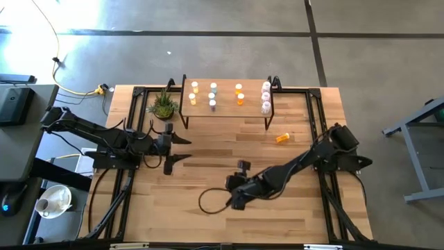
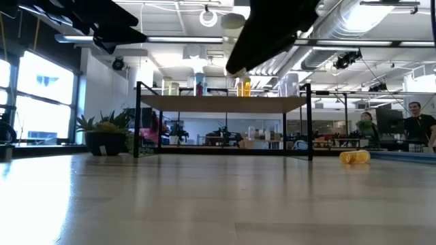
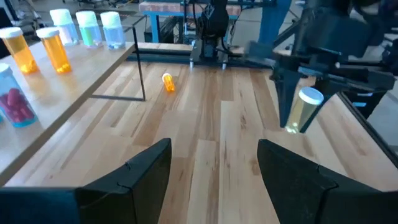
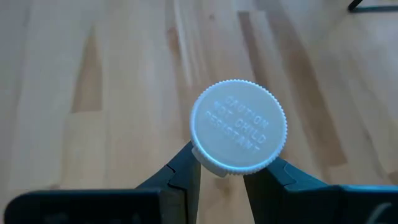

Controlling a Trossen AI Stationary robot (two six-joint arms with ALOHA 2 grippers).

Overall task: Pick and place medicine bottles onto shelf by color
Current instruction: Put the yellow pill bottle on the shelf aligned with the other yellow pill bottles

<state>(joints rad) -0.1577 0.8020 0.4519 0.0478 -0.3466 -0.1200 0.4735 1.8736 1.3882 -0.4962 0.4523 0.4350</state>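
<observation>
My right gripper (image 1: 239, 184) is over the table's near middle, shut on a yellow medicine bottle (image 3: 303, 112) with a white cap (image 4: 238, 134). My left gripper (image 3: 214, 174) is open and empty, at the table's left (image 1: 177, 149). The shelf (image 1: 225, 110) stands at the far middle on black legs. Yellow (image 1: 194, 87), pale blue (image 1: 213, 89), orange (image 1: 239, 89) and pinkish-white (image 1: 266, 88) bottles stand upright on it in columns. One orange bottle (image 1: 283, 138) lies on its side on the table, right of the shelf; it also shows in the low view (image 2: 354, 157). My right gripper pinches the yellow bottle between its two fingers (image 4: 186, 165) around the body, fingertips near its bottom. The fingers come from above, pointing down. The bottle is lifted clear of the table, cap up and a little tilted, its body (image 3: 298, 118) between the fingers.
A small green potted plant (image 1: 164, 105) stands at the shelf's left end. A black cable loop (image 1: 211, 201) sticks out from the right arm above the table. Black frame rails run along the table's left and right sides. People show in the room beyond (image 2: 417, 122).
</observation>
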